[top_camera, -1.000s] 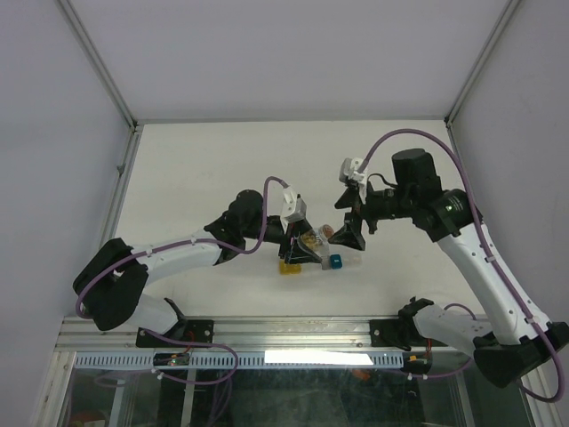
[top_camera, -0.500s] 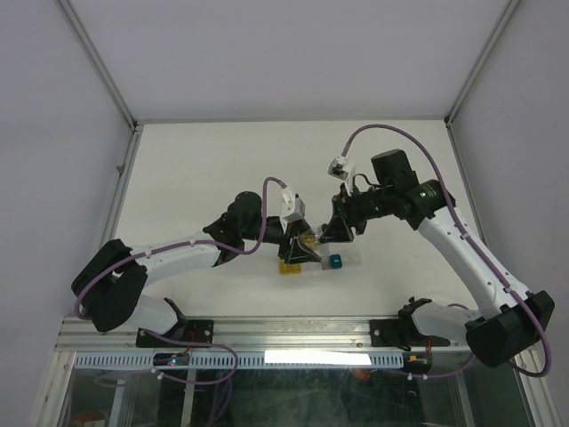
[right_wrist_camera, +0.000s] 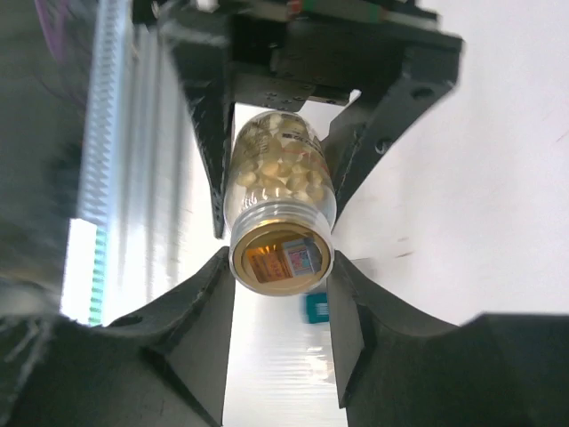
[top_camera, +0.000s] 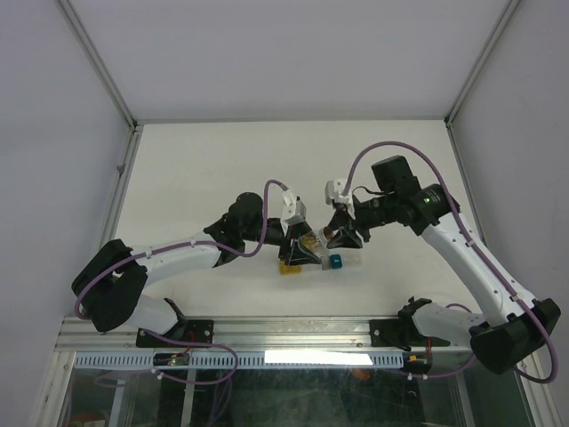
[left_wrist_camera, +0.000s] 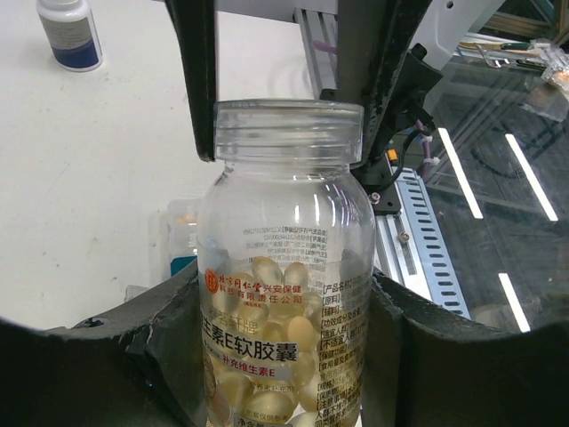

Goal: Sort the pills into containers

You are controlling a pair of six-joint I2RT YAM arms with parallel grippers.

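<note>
- Toward the middle of the near edge of the surface [top_camera: 222, 169], the pills [left_wrist_camera: 271, 329] sit inside a clear, capped bottle [left_wrist_camera: 284, 222], held over the containers [top_camera: 331, 261].
- Pinching the bottle's body is the left tool [left_wrist_camera: 284, 356].
- Flanking its mouth is the right tool [right_wrist_camera: 281, 267]; whether its fingers press the rim, I cannot tell.

We see a clear plastic bottle [left_wrist_camera: 286, 222] printed with red-orange and dark lettering. It holds pale yellow oval capsules [left_wrist_camera: 267, 329]. The left gripper [left_wrist_camera: 284, 356] is matt black, and so is the right gripper [right_wrist_camera: 280, 267]. On the plain white table [top_camera: 196, 169] are a teal square cell [top_camera: 336, 261] and a yellow square cell [top_camera: 289, 267]. Purple cables [top_camera: 391, 145] trail over white-and-black arms [top_camera: 178, 256]. A small white bottle [left_wrist_camera: 69, 34] carries a blue label.
</note>
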